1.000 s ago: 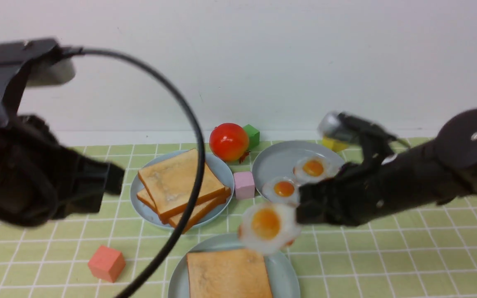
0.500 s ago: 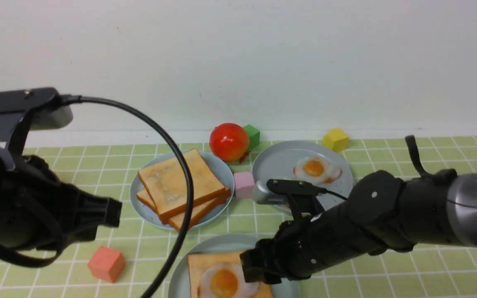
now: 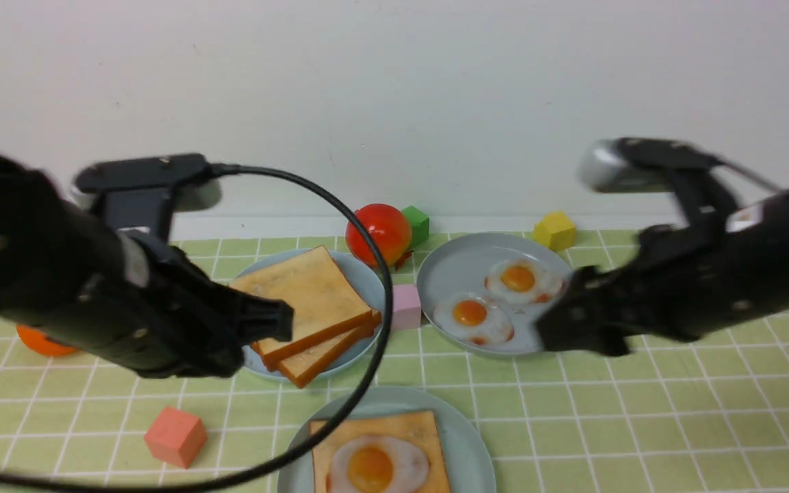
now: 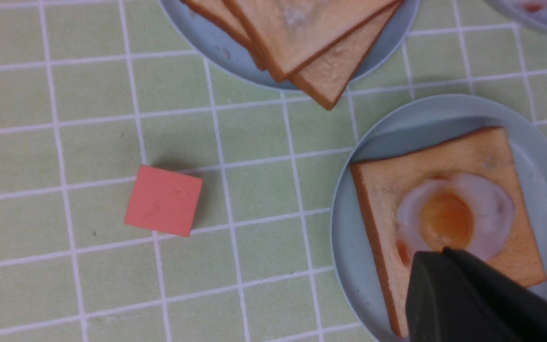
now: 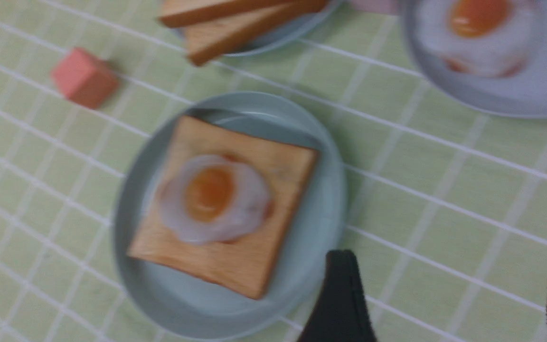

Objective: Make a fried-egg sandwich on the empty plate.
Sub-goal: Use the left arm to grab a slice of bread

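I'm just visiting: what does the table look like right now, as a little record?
near plate: one toast slice, fried egg lying on it
missing: a second slice on top
toast plate: stacked toast
egg plate: two eggs
left fingers: shut, empty
right fingers: open, empty

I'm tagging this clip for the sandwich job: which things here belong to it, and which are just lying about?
Job: plate, toast slice on it, fried egg on that slice, toast stack for the top slice.
Lying about: tomato, green cube, yellow cube, pink cube, salmon cube, near spare egg, far spare egg.
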Robot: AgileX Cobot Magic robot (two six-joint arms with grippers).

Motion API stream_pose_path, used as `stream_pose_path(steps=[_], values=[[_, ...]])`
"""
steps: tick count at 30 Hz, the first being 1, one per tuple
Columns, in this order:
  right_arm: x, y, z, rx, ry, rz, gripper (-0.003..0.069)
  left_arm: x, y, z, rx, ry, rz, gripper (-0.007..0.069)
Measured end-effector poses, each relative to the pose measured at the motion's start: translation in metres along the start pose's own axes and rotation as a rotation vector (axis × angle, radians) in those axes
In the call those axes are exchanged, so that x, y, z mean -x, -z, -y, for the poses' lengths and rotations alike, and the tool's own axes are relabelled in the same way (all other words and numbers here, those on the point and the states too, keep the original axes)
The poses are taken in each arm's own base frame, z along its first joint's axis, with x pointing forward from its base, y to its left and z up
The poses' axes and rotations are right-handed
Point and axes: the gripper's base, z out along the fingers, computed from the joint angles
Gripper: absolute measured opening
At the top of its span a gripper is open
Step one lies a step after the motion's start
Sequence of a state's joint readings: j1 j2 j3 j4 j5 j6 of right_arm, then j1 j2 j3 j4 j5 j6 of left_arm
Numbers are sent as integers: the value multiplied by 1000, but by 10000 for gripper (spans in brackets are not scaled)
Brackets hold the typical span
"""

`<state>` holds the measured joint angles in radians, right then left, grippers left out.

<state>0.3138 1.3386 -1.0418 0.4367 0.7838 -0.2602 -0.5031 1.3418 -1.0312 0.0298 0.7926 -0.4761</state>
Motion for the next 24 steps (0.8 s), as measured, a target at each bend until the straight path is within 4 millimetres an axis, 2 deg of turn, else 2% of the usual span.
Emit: stream_pose_path(steps=[1, 3, 4, 5, 7, 9, 11, 14, 15, 16, 20, 24], values=[[0, 2, 1, -12, -1, 3, 537, 1, -1, 1, -1, 2, -3, 6], [-5, 23, 9, -115, -29, 15, 484, 19, -15, -8, 14, 62, -36, 6], [-5, 25, 9, -118, -30, 14, 474, 21, -16, -11, 15, 73, -38, 6], [-9, 38, 5, -124, -38, 31, 431, 34, -22, -22, 15, 129, -48, 6], [-12, 46, -1, -110, -26, 37, 384, 43, -25, -34, 12, 192, -52, 6], [-17, 55, -13, -62, 6, 48, 307, 51, -33, -49, 1, 288, -59, 7], [-25, 60, -28, 13, 16, 48, 190, 59, -47, -70, -21, 433, -72, 18], [-36, 58, -42, 86, 28, 12, 23, 63, -74, -84, -20, 515, -87, 66], [-36, 58, -43, 87, 30, 10, 17, 63, -76, -85, -20, 517, -87, 70], [-39, 56, -45, 98, 39, -5, -8, 64, -87, -87, -22, 538, -85, 109], [-40, 55, -48, 109, 47, -13, -13, 64, -115, -89, -29, 558, -88, 223], [-40, 55, -48, 110, 48, -13, -13, 63, -130, -89, -60, 558, -100, 288]])
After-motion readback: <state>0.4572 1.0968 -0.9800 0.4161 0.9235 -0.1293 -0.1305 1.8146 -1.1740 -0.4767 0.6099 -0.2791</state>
